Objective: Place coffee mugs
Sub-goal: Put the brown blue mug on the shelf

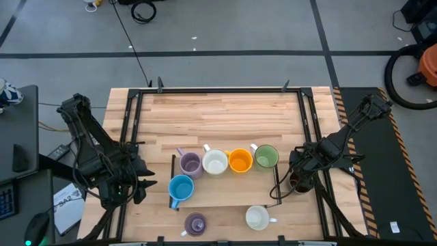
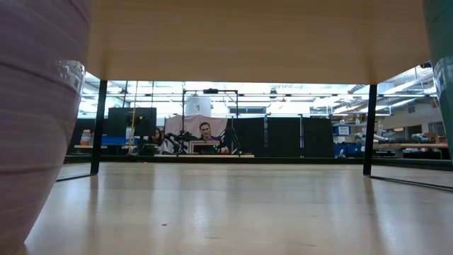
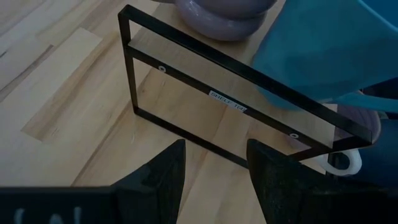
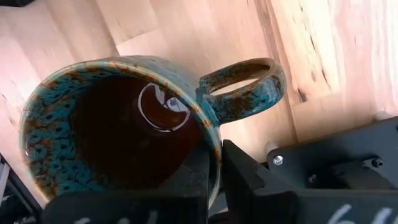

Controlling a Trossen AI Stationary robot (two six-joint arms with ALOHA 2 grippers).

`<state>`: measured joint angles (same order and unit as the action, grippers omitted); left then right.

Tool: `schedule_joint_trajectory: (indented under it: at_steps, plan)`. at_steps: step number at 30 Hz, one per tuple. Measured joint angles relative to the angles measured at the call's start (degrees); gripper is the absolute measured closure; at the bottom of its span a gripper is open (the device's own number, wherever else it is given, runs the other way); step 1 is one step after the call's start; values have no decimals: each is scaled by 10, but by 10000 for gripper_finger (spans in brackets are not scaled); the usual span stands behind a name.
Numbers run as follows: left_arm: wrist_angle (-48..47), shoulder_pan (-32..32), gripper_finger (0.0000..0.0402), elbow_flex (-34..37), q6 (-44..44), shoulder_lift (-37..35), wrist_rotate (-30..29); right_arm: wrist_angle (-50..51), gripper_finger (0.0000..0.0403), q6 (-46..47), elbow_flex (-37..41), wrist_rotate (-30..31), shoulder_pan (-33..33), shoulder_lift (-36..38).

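Right up against the right wrist camera sits the dark brown glazed mug with a blue-green speckled rim (image 4: 118, 130), upright and mouth up, its ring handle (image 4: 245, 87) lying level and reaching out over the pale wooden bench (image 1: 225, 116). The right gripper (image 4: 214, 180) has its two dark fingers pinched together on the mug's wall, one inside the rim and one outside, just beside the handle's root. From above, this mug (image 1: 298, 182) stands at the bench's right edge, with the right arm folded low and reaching in from the right side.

On a thin wooden shelf in a black frame (image 1: 225, 195), four mugs stand in a row: lavender (image 1: 190, 164), white (image 1: 215, 162), orange (image 1: 240, 160) and green (image 1: 266, 157), all mouth up. A light blue mug (image 1: 181, 188) sits nearer the front left, handle pointing forward. Below the shelf, a second lavender mug (image 1: 196, 223) and a second white mug (image 1: 257, 218) rest on the bench.

The left gripper (image 3: 214, 168) hovers low just off the shelf's left end, fingers apart and holding nothing, the left arm crouched at the bench's left edge.
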<state>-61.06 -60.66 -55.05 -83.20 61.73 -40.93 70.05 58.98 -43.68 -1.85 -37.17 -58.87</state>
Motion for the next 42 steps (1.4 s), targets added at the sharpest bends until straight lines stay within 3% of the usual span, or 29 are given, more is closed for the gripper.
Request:
schedule_joint_trajectory:
  at_steps: [11,35,42]
  plan:
    - [0,0,225,0,14,0,0,8,369,112,0,3,2,6]
    - [0,0,225,0,20,0,-6,175,372,122,-80,7,82,102]
    - [0,0,225,0,20,0,-6,191,372,195,-81,7,105,122]
